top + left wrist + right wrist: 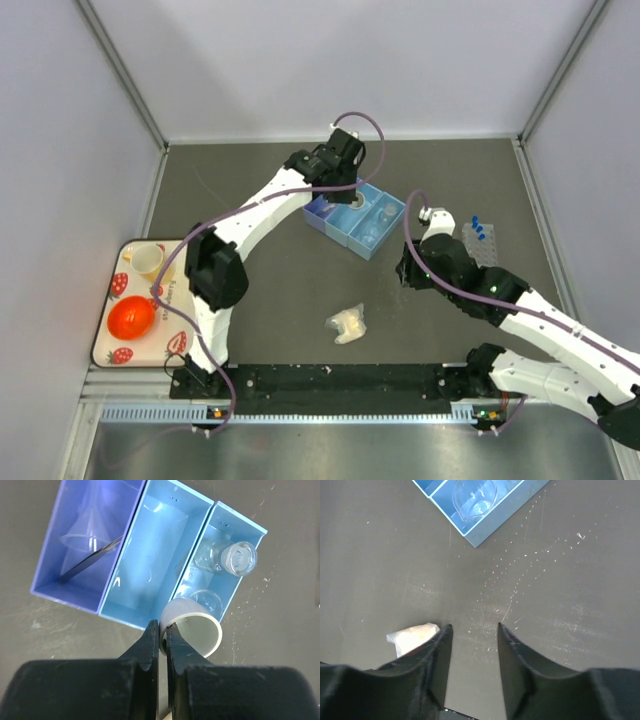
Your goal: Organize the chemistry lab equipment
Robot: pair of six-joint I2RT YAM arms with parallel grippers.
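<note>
Two arms on the dark table (250, 200). The left one reaches far out to the blue bins (150, 560); the right one sits lower on the right side.

Strawberry-print tray (150, 350) is at the left edge, with a yellow cup (147, 260) and an orange bowl (131, 318) on it.

Three bins stand side by side. The dark blue one holds a clear funnel (87, 535) and the middle one shows only bare floor. The right one holds the tiny clear flask (227, 560) standing upright, plus another clear glass piece I can't identify.

Tube rack (482, 245) is just beside the right arm's wrist, with blue-capped tubes (478, 230) standing in it.

Pale packet (347, 323) lies on the table near the arm bases, well apart from the bins.

Left gripper (162, 627) is pinched tight on the rim of the white round dish (197, 630). The dish is tilted and is held in the air above the bins.

Right gripper (475, 626) has its jaws parted with nothing between them, over bare table. The packet is just left of its left finger.
</note>
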